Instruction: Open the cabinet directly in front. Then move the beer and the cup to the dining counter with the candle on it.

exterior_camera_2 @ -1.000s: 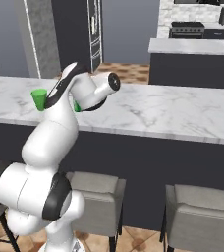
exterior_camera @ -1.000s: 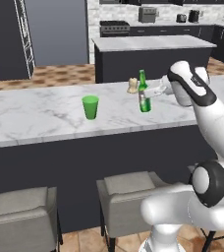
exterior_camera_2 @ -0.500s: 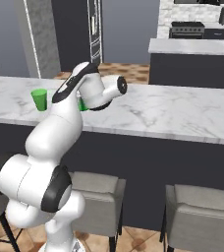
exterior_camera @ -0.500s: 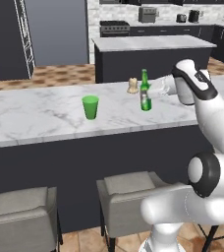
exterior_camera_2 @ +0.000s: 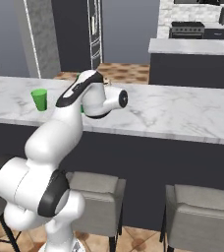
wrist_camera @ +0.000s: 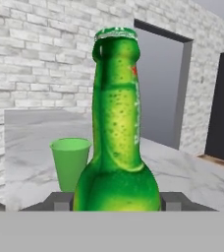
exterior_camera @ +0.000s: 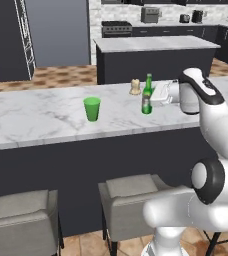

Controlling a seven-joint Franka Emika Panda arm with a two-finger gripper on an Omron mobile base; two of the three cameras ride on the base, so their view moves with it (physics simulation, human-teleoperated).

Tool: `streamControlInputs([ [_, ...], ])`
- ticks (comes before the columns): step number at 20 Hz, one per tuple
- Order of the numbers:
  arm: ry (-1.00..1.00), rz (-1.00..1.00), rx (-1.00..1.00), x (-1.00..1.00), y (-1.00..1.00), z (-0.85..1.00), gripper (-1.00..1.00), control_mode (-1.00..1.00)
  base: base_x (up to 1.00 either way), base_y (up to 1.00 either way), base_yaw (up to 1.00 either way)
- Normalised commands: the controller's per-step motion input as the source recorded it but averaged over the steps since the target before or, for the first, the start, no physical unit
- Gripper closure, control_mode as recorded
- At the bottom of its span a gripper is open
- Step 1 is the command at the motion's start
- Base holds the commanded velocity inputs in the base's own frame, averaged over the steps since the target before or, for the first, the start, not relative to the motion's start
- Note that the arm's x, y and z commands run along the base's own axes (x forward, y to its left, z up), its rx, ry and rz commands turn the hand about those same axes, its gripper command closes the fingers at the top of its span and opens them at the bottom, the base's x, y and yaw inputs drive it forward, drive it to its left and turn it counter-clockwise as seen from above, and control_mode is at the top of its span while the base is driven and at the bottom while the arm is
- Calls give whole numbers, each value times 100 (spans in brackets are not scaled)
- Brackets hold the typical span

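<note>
Green-glass beer point(exterior_camera: 147, 96) held upright over the middle of the dining counter point(exterior_camera: 46, 117), gripper point(exterior_camera: 158, 95) fingers closed on it; lowering it onto the counter looking due next, cup point(exterior_camera: 92, 108) already delivered

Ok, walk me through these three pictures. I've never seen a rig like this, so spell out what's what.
The white machine is a robot arm on a drivable base in a simulated kitchen. Two pictures come from cameras on the base, behind the arm to its left and right. The third looks along its end effector, the two-fingered gripping part.

In front is the dining counter, a marble top with grey stools below. On it stand a green cup and a small candle. The end effector is closed on the beer, an upright green bottle, with a finger against each side.
</note>
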Motion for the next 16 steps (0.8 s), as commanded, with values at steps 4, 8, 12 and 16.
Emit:
streamControlInputs([
  [4, 0, 0, 0, 0, 0, 0, 100, -100, 0, 0, 0],
  [8, 0, 0, 0, 6, 0, -6, 100, -100, 0, 0, 0],
  [12, 0, 0, 0, 16, 0, -15, 100, -100, 0, 0, 0],
  [16, 0, 0, 0, 20, 0, -18, 100, -100, 0, 0, 0],
])
